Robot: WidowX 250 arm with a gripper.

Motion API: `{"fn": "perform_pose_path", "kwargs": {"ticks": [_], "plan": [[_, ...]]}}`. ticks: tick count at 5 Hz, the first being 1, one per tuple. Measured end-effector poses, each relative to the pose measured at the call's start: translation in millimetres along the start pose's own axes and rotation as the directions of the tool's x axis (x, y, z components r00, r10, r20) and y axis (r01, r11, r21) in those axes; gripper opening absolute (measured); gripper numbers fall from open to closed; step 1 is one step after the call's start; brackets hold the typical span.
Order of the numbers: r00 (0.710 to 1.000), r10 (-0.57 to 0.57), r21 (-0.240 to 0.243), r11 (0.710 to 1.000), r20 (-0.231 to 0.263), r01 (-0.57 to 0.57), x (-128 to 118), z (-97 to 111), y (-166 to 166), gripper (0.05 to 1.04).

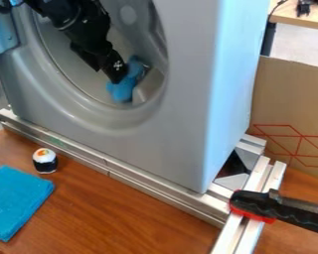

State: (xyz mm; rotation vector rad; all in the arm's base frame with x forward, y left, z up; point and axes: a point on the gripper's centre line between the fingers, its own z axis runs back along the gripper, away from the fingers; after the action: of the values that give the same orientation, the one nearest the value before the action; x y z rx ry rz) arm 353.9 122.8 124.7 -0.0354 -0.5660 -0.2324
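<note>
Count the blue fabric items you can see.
2: a folded cloth on the wooden table and a blue bundle in the drum, at the pincer. The drum may hide more.

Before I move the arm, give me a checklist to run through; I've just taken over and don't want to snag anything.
1. Pincer inside the grey machine's round opening: ok.
2. Pincer at the blue item in there: ok.
3. Blue item firmly gripped: cannot tell.
4. Arm not touching the opening's rim: cannot tell.
5. Black-and-red clamp seated on the metal rail: ok, though its tightness can't be judged.
6. Table in front free of loose things: not ok; a folded blue cloth and a sushi-like toy lie there.
</note>
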Motion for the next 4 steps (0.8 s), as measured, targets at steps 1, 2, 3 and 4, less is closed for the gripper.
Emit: {"fn": "perform_pose_path", "kwargs": {"ticks": [1,2,3,4], "plan": [[1.000,0.010,-0.005,1.000,-0.003,-0.010,1.2,-4.3,2.2,0.668],[1.000,0.029,0.008,1.000,0.010,-0.029,2.4,-4.5,3.8,0.381],[0.998,0.052,-0.016,0.999,0.022,-0.052,-4.5,2.1,-8.0,0.214],[0.997,0.069,-0.018,0.998,0.028,-0.068,-17.3,27.8,-14.6,0.145]]}}
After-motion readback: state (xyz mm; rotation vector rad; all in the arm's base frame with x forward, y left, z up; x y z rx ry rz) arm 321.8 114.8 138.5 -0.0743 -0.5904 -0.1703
